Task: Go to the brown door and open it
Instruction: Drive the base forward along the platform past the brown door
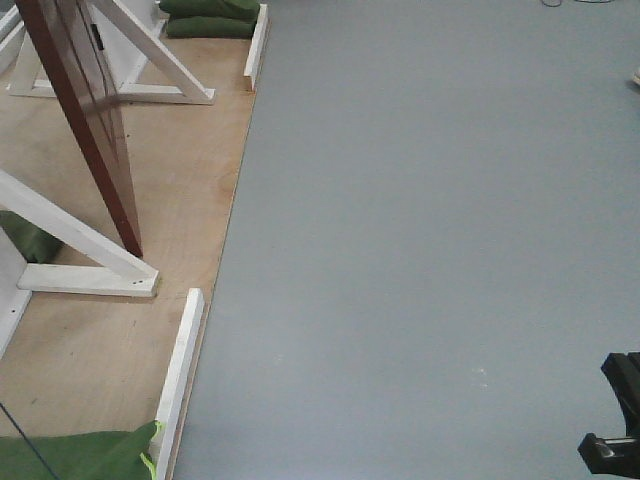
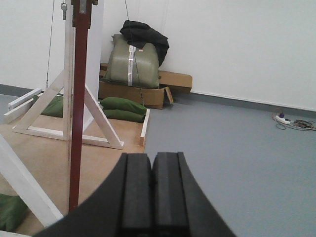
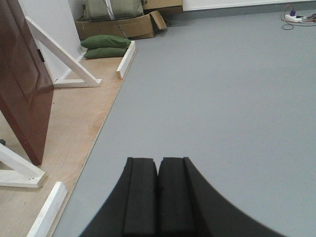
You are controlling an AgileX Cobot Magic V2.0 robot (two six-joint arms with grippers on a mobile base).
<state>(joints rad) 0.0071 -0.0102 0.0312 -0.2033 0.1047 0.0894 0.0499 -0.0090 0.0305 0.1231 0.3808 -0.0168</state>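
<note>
The brown door (image 1: 85, 110) stands on the plywood platform (image 1: 180, 180) at far left, well apart from both grippers. The left gripper (image 2: 151, 190) sees it edge-on, off to its left. The right gripper (image 3: 158, 192) points forward, low over the grey floor (image 3: 222, 98). Both grippers have their pads pressed together and hold nothing. The door's upper part runs out of frame.

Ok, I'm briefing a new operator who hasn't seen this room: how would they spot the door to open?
Find the light plywood platform left of the grey floor. Among its white diagonal wooden braces stands a tall, glossy reddish-brown wooden door with panel moulding. It is the only dark, polished thing there; its neighbours are white timber and green sandbags.
</note>
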